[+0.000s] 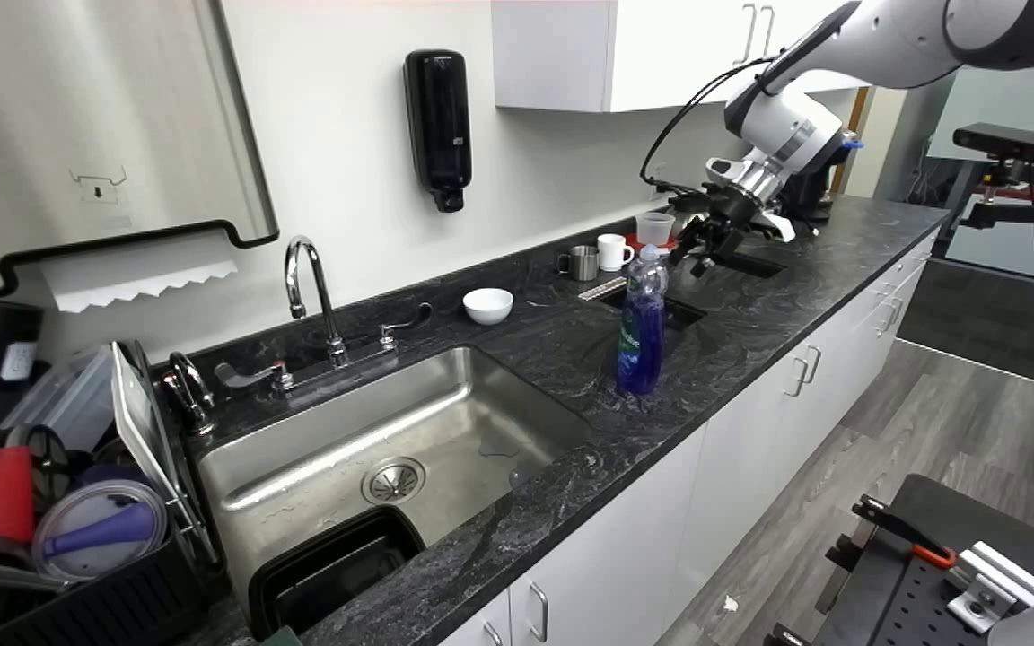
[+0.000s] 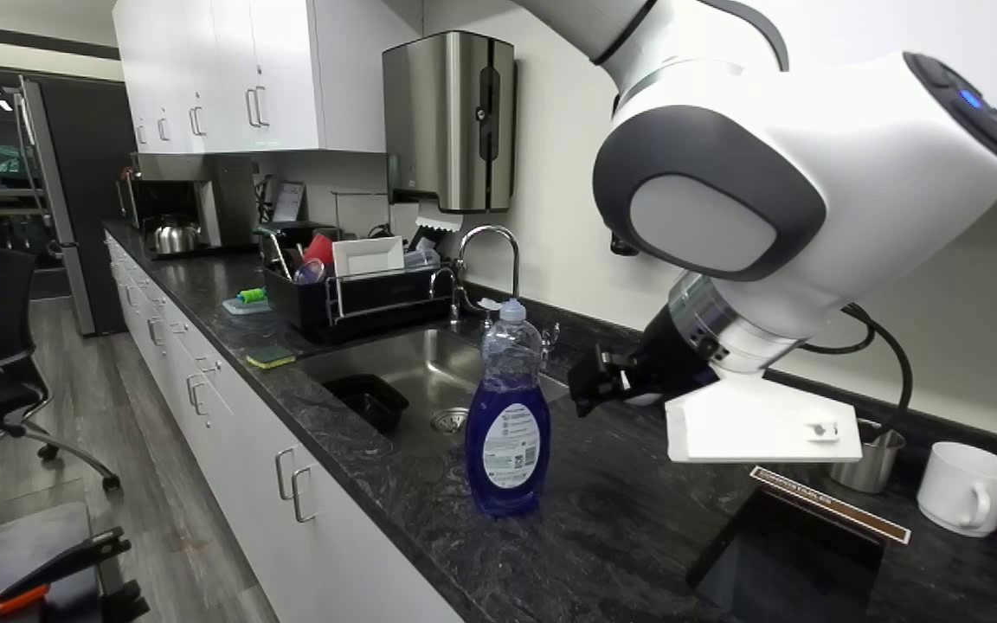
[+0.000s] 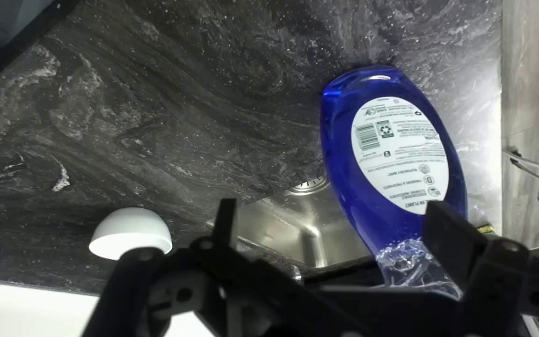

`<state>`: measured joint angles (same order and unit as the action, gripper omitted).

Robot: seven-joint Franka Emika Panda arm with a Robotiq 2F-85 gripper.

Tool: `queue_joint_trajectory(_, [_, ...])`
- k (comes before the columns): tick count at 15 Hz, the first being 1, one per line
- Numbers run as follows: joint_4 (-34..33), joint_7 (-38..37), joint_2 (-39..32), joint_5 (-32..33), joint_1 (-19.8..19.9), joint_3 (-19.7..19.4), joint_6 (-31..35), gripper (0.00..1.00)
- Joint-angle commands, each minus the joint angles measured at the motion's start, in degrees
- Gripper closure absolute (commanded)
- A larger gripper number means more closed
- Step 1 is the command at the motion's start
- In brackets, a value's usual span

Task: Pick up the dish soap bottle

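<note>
Dish soap bottle upright on the dark counter, fingers near it (wide apart).

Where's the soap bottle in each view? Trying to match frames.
In an exterior view: soap bottle right of centre, mid-height.
In an exterior view: soap bottle just below centre.
Wrist view: soap bottle right of centre, base toward picture top.
Shared landmark: sink, visible in all three.

Highlights streak the silvery rectangular stainless-steel sink; in the wrist view, glare partly whitens the black marbled countertop and the black two-fingered gripper looks blurred.
</note>
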<state>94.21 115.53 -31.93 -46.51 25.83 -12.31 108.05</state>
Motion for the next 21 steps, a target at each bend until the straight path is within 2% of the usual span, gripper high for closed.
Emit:
queue_joint_trajectory(1, [4.6, -3.5, 3.4, 0.3, -0.6, 0.5, 4.0, 0.0])
queue_joint_trajectory(12, [13.6, -13.2, 11.1, 2.6, -3.4, -0.2, 10.5, 0.0])
queue_joint_trajectory(21, [23.3, -18.9, 21.1, 8.4, -4.3, -0.8, 10.7, 0.0])
